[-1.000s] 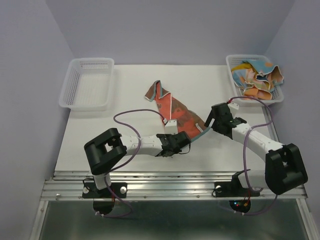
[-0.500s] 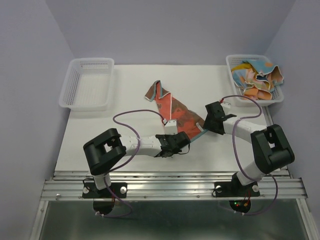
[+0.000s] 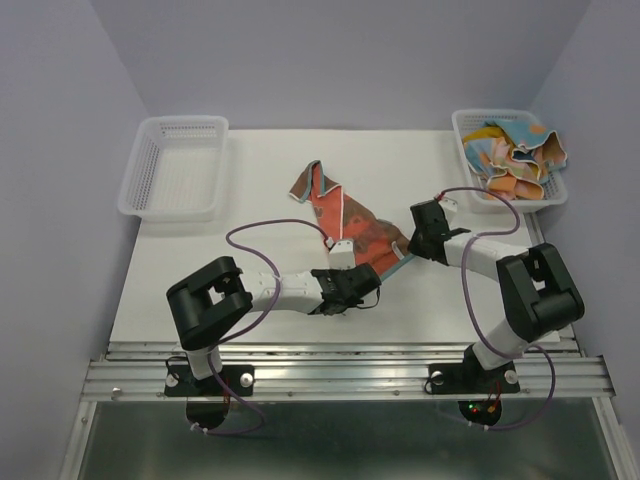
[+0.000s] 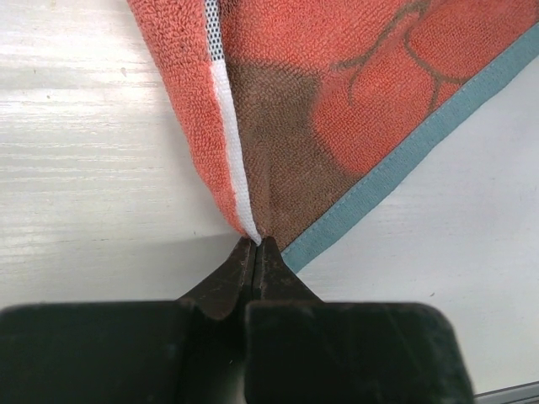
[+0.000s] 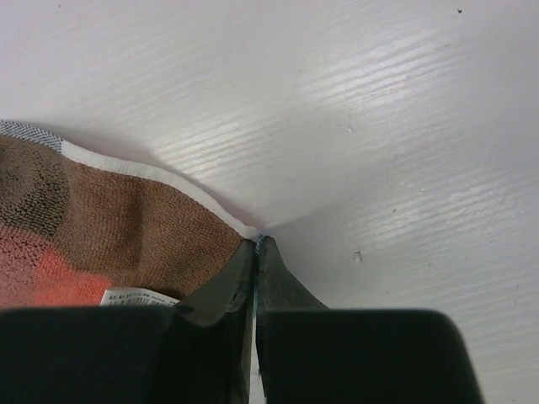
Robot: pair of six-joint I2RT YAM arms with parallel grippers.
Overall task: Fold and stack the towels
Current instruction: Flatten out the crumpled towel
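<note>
orange-brown towel (image 3: 352, 222) lying rumpled at the middle of the table (image 3: 200, 270), between the two arms. left gripper (image 4: 255, 244) pressed together on its near teal-edged corner; right gripper (image 5: 255, 241) pressed together on its white-edged right corner. other towels (image 3: 515, 155) heaped in the far-right basket (image 3: 463, 125).

The towel (image 4: 337, 126) runs off the top and right edges of my left wrist view, and its corner vanishes between the pressed-together fingers of my left hand (image 4: 255, 252). My right hand (image 5: 255, 248) swallows another corner the same way. There the cloth is cut off at the left edge, and the print on its label (image 5: 139, 296) is too small to read. From above, the towels (image 3: 515, 155) heaped in the basket (image 3: 462, 135) overlap too much to count.
</note>
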